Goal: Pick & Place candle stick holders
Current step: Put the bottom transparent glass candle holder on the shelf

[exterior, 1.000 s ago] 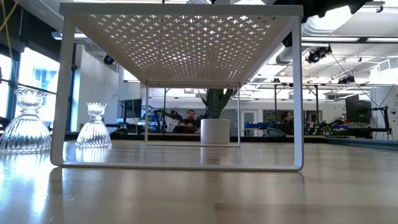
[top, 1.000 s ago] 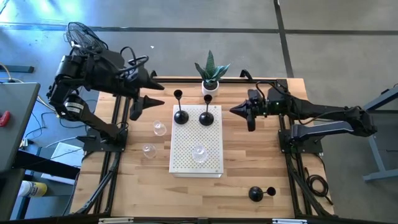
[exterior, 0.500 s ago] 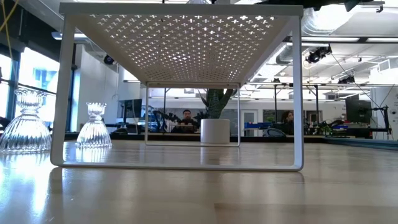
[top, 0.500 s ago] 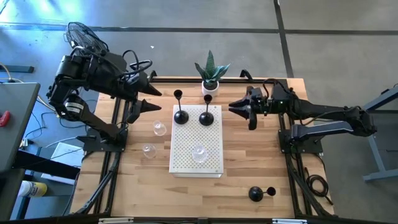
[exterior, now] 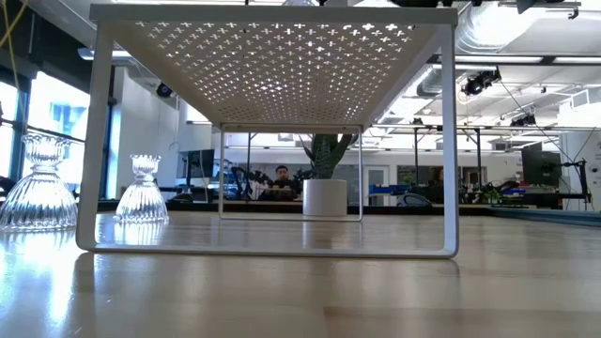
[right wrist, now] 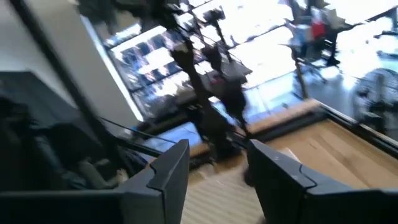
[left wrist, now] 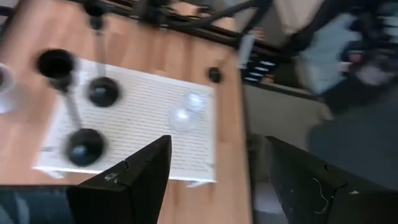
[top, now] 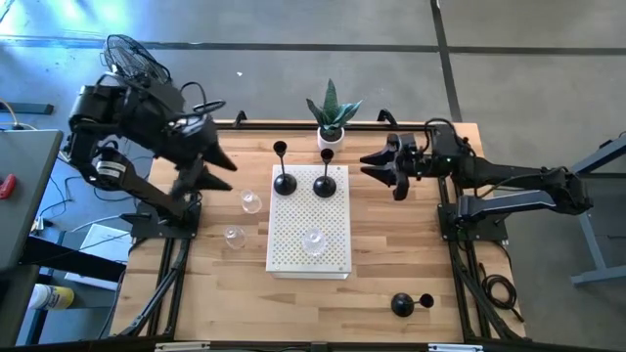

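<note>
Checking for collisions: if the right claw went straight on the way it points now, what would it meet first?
Probably the nearer black candle stick holder on the white perforated stand. The right claw, open, points toward it from the side; height is unclear, so it might pass over.

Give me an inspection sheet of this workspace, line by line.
Surface: wooden table with a white perforated shelf in the middle.
Job's things: two black holders and one glass holder on the shelf; two glass holders left of it; one black holder standing near the front right.
Clutter: potted plant at the back.
Claws: left claw open, empty; right claw open, empty.
Cables: loops on the left arm.
Surroundings: people beyond the table.
</note>
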Tool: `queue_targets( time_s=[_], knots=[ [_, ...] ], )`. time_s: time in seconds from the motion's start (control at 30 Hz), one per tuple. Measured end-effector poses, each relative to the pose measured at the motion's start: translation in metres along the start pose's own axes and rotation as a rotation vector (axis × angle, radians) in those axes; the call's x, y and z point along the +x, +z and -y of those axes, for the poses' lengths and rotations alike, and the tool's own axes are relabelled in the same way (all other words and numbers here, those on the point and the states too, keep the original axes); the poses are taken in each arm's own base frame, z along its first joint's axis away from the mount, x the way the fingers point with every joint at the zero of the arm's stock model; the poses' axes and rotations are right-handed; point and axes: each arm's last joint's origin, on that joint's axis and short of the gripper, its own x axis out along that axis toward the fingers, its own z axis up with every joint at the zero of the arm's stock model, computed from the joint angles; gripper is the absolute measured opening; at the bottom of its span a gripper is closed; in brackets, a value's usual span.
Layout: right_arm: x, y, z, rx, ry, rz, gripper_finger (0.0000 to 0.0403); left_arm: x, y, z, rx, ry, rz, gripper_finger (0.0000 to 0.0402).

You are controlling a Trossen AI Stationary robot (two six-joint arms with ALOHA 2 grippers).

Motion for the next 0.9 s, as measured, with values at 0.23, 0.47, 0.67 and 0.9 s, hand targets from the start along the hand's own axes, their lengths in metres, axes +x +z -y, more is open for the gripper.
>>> queue_targets(
  time_s=[0.23,0.47,0.67,0.9],
  knots=[
    [-0.002,0.014,-0.012,-0.024,0.245,0.081,0.0154,-0.01,-0.015,0.015,0.046,-0.216,-0.073,0.025],
    [-0.004,0.017,-0.018,-0.053,0.363,0.09,0.0154,0.02,-0.042,0.028,-0.048,-0.182,-0.277,0.025],
    [-0.004,0.016,-0.018,-0.053,0.382,0.071,0.0154,0.064,-0.076,0.033,-0.13,-0.071,-0.505,0.025],
    [-0.004,0.017,-0.017,-0.081,0.379,0.077,0.0154,0.108,-0.113,0.027,-0.174,0.069,-0.708,0.025]
  ],
)
